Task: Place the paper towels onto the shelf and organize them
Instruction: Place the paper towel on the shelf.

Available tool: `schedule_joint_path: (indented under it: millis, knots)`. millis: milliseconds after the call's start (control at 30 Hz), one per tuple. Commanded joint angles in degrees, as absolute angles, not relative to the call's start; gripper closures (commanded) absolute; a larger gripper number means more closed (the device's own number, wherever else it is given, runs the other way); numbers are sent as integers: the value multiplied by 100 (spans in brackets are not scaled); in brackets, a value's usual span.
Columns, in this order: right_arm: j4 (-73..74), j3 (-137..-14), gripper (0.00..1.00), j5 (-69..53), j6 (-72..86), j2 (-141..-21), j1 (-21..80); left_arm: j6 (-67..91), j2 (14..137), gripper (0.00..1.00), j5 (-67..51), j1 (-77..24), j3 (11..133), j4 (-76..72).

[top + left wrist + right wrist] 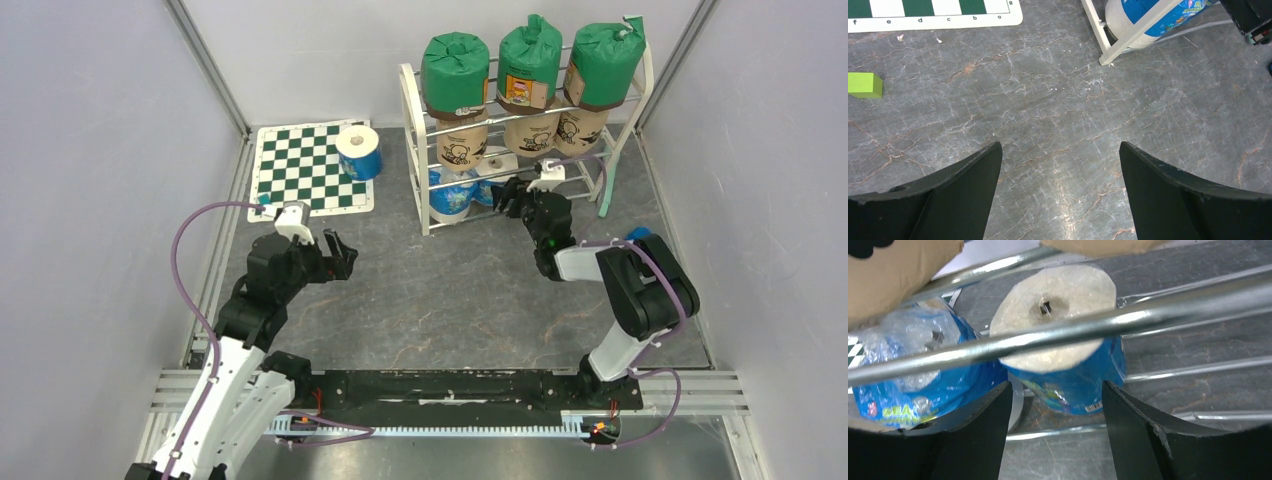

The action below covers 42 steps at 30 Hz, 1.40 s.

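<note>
There are nine paper towel rolls in total, and eight of them are on the shelf (412, 130), which stands at the far side of the table (440, 290), a little to the right. On the top tier three green rolls (530, 60) stand in one row. On the tier below, three tan rolls (530, 130) with black drawings stand in one row too. On the lowest tier there are two blue-and-white rolls (450, 195), side by side at the left part of the tier. The third blue-and-white one, the lone roll (358, 150), stands upright on the far right corner of the chessboard mat (300, 165), left of the shelf and apart from it.

The right gripper (508, 195) is at the near side of the shelf, at the lowest tier. In the right wrist view its two fingers (978, 435) are spread apart, and the right one of the two blue-and-white rolls (1063, 335) lies beyond a chrome rod (1148, 315), its lower part between the fingertips. One finger shows a small gap to the wrap. The other is just beside the wrap, and I cannot tell if it touches.

The left gripper (342, 256) hangs over bare table, near the mat and well apart from the shelf. Its fingers (958, 190) are wide apart and hold nothing. One small green block (865, 85) lies on the table in the left wrist view.
</note>
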<state>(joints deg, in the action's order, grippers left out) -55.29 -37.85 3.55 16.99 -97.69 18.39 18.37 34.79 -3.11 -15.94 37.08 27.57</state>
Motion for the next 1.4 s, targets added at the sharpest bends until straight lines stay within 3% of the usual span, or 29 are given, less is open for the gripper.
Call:
schedule_joint_path:
  millis: [0,300,767,1000,1167,1367]
  knots:
    - [-5792,-3380,29,304,1687,-9216,1791,1545,3501,7,-325,-1617,3667,2627]
    - [-5038,-2521,22,241,1846,-8109,1786,1950,4341,7,-206,-1617,4277,2585]
    - [-3071,-1274,18,-347,1507,-5202,1802,2392,9724,5,1589,-1428,8890,2839]
    - [-2347,-1060,17,-337,1209,-3911,1804,2070,11331,5,2351,-1099,10540,2849]
    - [-2337,-956,17,-352,1203,-3652,1808,1938,11932,5,2182,-853,10858,2540]
    - [-2262,-889,17,-272,1177,-3661,1802,1922,12399,7,981,-734,11009,1876]
